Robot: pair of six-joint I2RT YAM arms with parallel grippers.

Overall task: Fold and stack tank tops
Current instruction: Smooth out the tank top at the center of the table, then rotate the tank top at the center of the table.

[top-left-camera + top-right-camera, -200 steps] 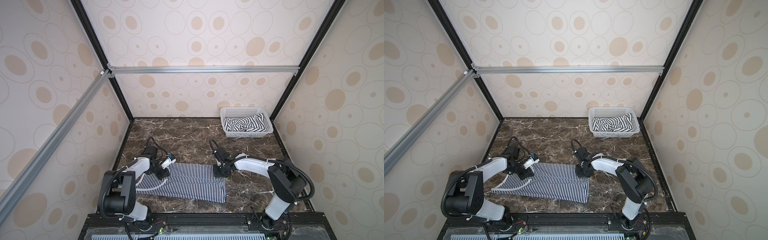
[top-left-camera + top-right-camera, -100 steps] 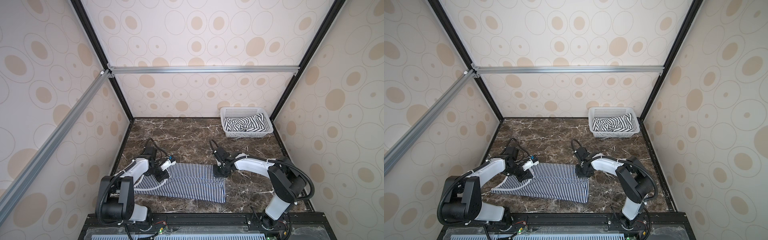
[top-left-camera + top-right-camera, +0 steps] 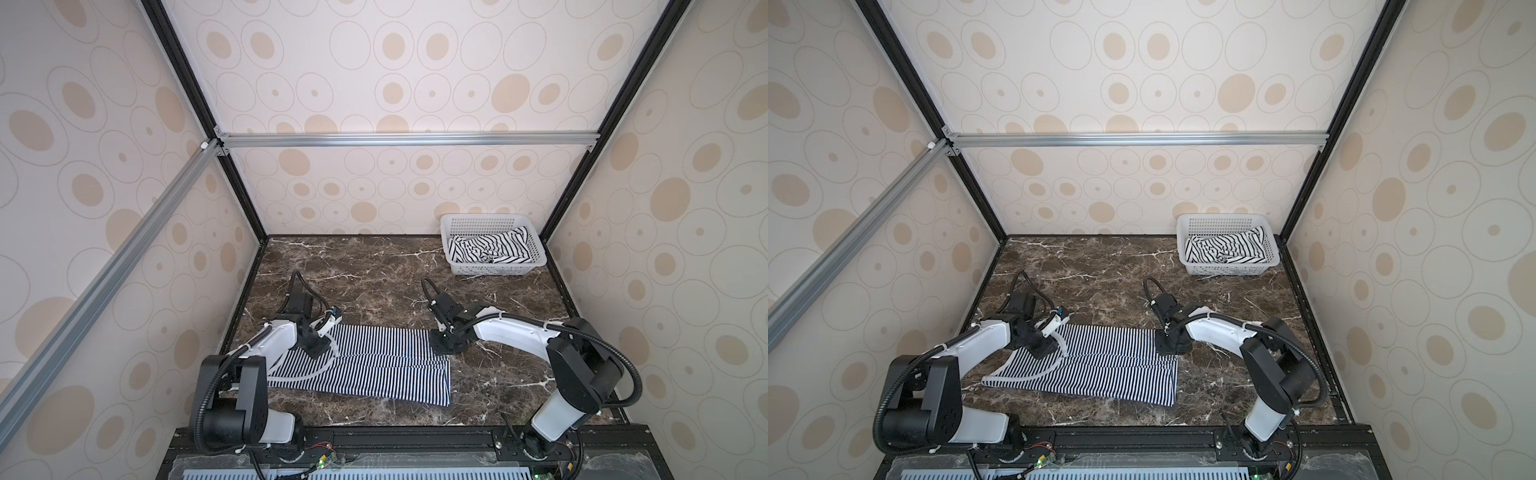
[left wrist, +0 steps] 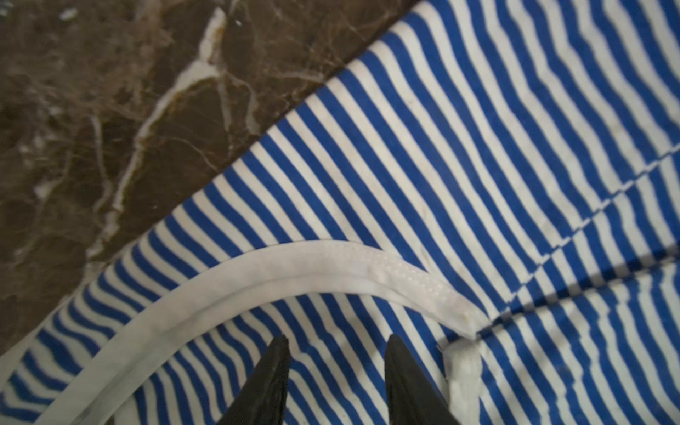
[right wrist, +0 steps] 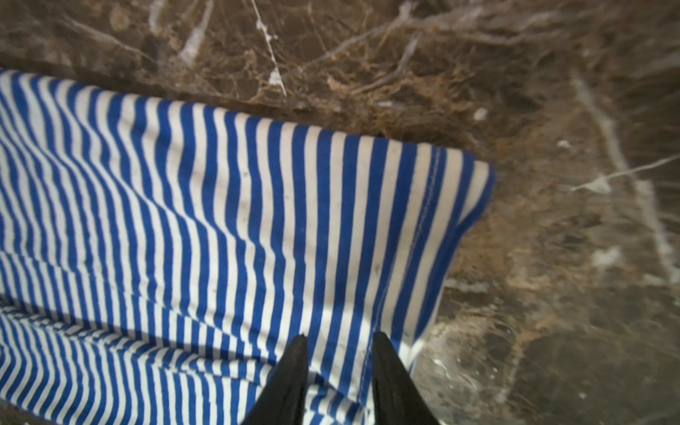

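The narrow-striped tank top (image 3: 374, 365) (image 3: 1100, 370) lies folded lengthwise on the marble table (image 3: 374, 282). My left gripper (image 3: 320, 353) (image 4: 336, 336) hovers open over its armhole end, just short of the white trim band (image 4: 257, 272), with only flat cloth under the jaws. At the far hem corner my right gripper (image 3: 442, 347) (image 5: 340, 335) is open over the cloth, and the corner (image 5: 460, 191) lies flat. The wider-striped tank top (image 3: 490, 249) (image 3: 1225, 249) lies crumpled in the basket.
The white perforated basket (image 3: 482, 218) (image 3: 1221, 218) stands at the back right corner. Patterned walls close in both sides and the back. A black rail (image 3: 395, 436) runs along the table's front edge, carrying both arm bases.
My left gripper has gone from shut to open and let go of the cloth at the armhole end. The right arm has moved slightly.
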